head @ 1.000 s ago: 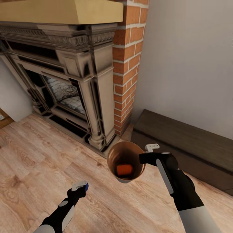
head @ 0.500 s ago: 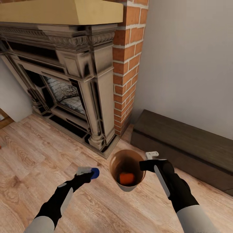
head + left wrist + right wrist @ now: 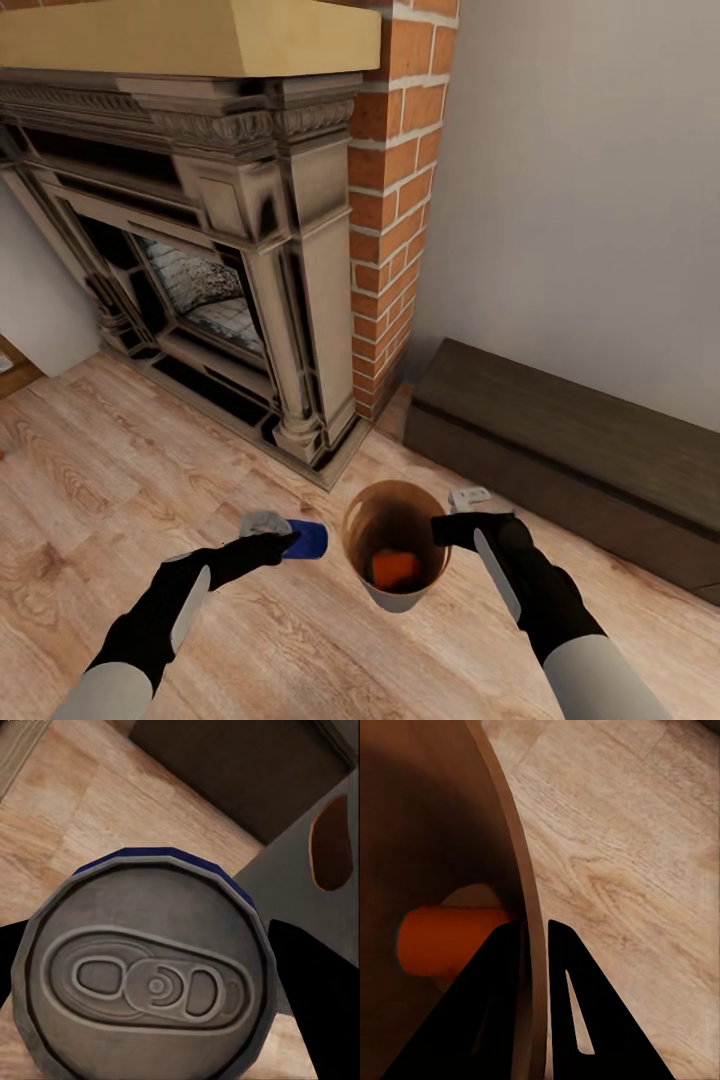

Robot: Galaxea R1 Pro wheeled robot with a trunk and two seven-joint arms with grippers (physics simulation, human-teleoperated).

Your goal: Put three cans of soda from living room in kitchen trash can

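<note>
Fingers of the left gripper (image 3: 268, 534) clamp the dark blue can (image 3: 304, 540), lying sideways just beside the trash can (image 3: 395, 598). Right gripper (image 3: 447, 530) pinches the bin's rim, one finger inside, one outside. An orange can (image 3: 394, 569) lies within. Advice: carry blue can over the opening, clear the rim, then release.

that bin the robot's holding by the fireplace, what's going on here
The right gripper is pinching the rim of the trash can, held above the wood floor. An orange soda can lies inside. The left gripper holds a dark blue soda can just beside the bin, not yet in it.
</note>
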